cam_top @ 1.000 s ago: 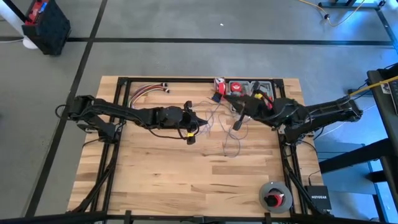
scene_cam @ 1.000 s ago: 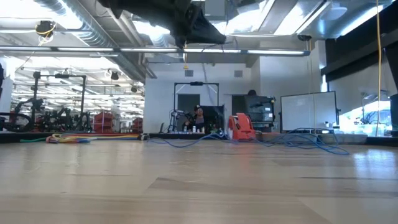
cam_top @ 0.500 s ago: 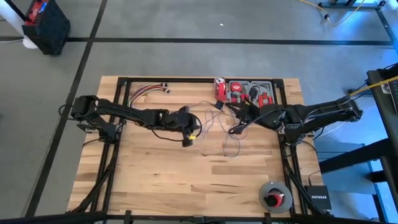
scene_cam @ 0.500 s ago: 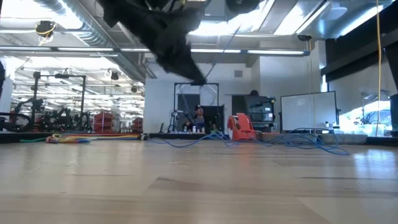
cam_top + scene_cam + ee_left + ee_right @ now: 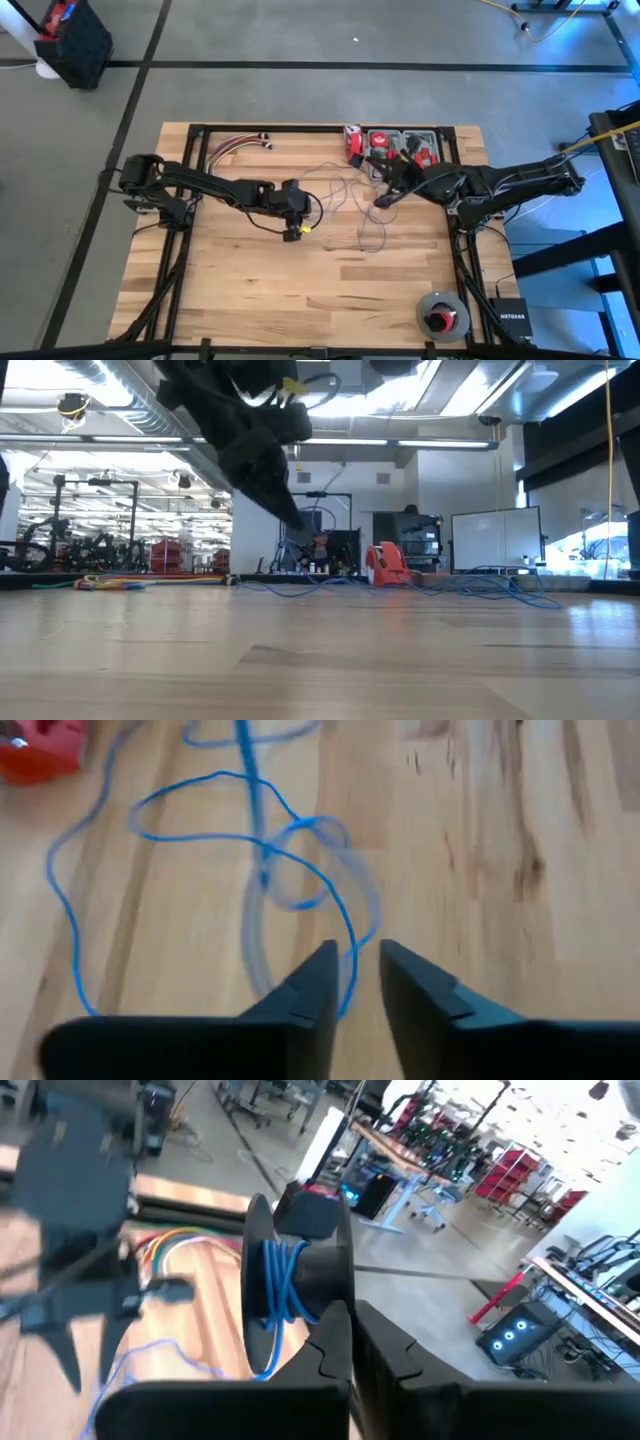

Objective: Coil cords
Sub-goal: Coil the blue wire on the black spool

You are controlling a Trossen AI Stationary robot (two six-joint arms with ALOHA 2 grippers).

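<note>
Thin blue-violet cords [image 5: 352,200] sprawl in loose loops mid-table on the pale wooden table [image 5: 300,290], between both arms. Left gripper [image 5: 355,982] hovers just above a strand, its dark fingers [image 5: 312,988] slightly parted, nothing clamped. Farther right, the right gripper [image 5: 350,1342] is closed, pinching a black spool [image 5: 300,1275] wound with blue cord

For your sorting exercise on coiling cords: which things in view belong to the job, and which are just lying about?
Job: blue cord; black spool; left gripper; right gripper.

Lying about: coloured wire bundle; red tool tray; round disc.
</note>
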